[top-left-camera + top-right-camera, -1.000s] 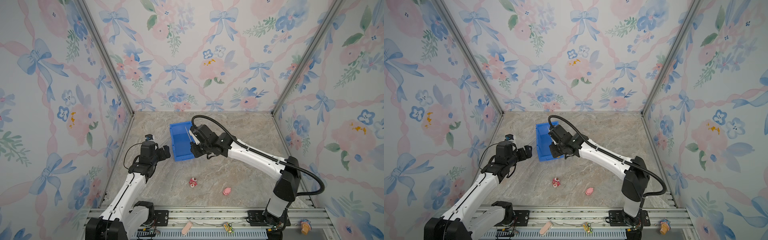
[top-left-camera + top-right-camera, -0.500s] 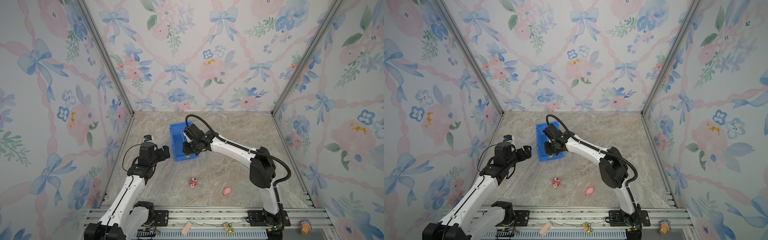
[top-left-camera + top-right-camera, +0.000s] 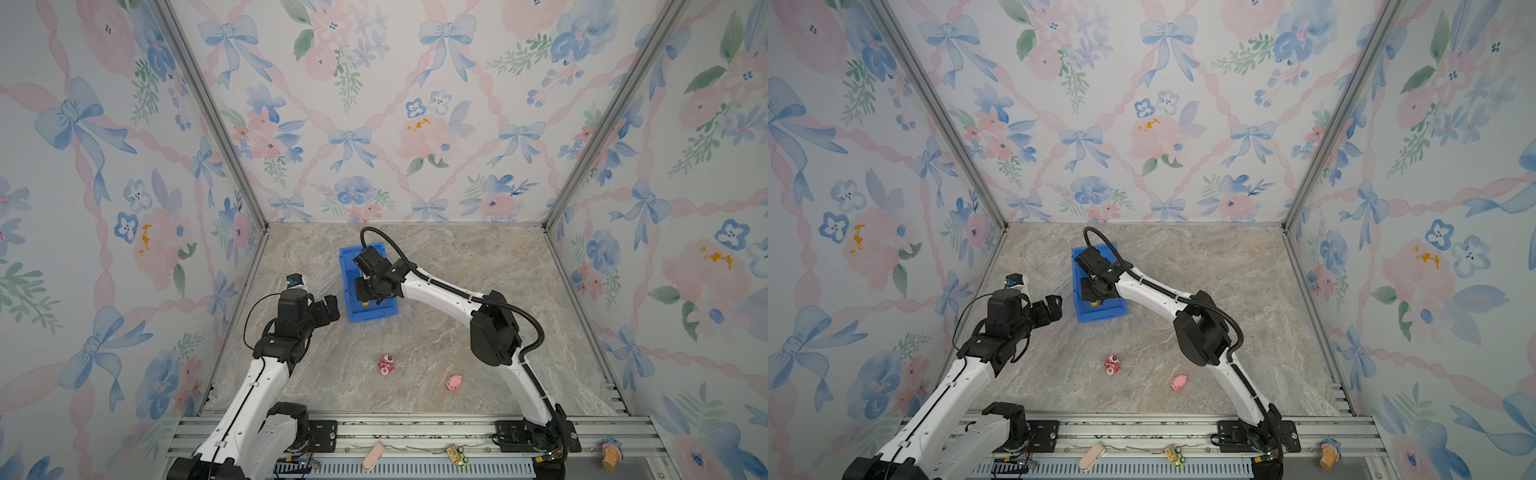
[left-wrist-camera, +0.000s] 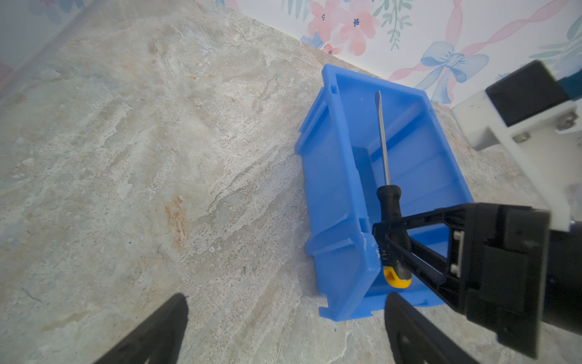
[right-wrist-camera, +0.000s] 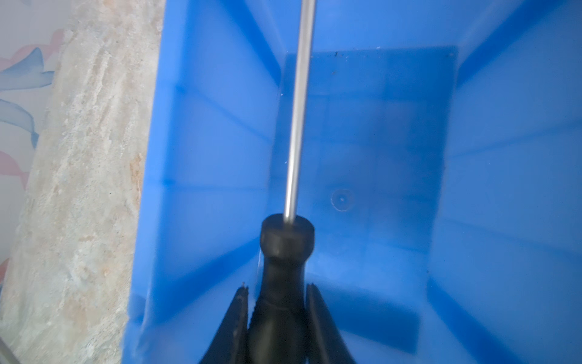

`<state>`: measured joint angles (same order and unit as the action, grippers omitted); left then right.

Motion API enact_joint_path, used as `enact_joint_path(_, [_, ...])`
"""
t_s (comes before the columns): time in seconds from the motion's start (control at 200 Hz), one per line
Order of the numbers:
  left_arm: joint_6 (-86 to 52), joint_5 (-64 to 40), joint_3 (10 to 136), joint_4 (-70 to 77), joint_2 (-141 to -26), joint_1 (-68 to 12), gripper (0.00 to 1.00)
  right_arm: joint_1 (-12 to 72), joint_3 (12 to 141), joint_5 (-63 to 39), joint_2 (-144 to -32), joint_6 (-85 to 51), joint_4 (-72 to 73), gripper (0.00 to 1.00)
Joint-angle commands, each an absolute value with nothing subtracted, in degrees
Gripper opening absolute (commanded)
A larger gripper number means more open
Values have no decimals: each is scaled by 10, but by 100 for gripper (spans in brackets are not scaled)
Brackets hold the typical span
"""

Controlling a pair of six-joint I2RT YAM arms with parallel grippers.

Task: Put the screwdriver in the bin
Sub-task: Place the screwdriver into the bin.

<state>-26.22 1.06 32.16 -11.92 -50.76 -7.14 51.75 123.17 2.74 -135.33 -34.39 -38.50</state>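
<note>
Screwdriver [image 4: 390, 201]: lying lengthwise within the walls of the bin [image 4: 340, 189], close to one long wall, yellow butt cap toward the low front; whether it touches the bin floor cannot be told.
Right gripper [image 5: 277, 286]: clamped on the black handle.
Bin: blue, standing on the worktop [image 3: 436, 332].
Left gripper [image 4: 286, 296]: jaws apart, just beside the bin.
Pink pig [image 3: 454, 382], red-and-white toy [image 3: 386, 365]: well apart from the bin.

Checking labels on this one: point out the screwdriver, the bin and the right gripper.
screwdriver [image 4: 390, 205], left wrist view, on the black handle.
bin [image 4: 329, 176], left wrist view, on a long side wall.
right gripper [image 5: 277, 286], right wrist view, midway between its fingertips.
</note>
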Motion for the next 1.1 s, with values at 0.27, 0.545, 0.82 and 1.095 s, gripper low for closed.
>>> enact_joint_path(0.27, [-263, 29, 326, -124, -501, -74, 98, 521, 1270, 71, -1393, -350, -397, 41])
enact_joint_path(0.545, [-249, 37, 327, -124, -505, -74, 98, 525, 1267, 82, -1369, -327, -382, 51])
enact_joint_path(0.82, [-240, 47, 319, -124, -508, -73, 98, 546, 1248, 95, -1304, -268, -376, 74])
enact_joint_path(1.095, [-266, 120, 313, -123, -501, -74, 98, 550, 1119, 121, -1179, -244, -328, 97])
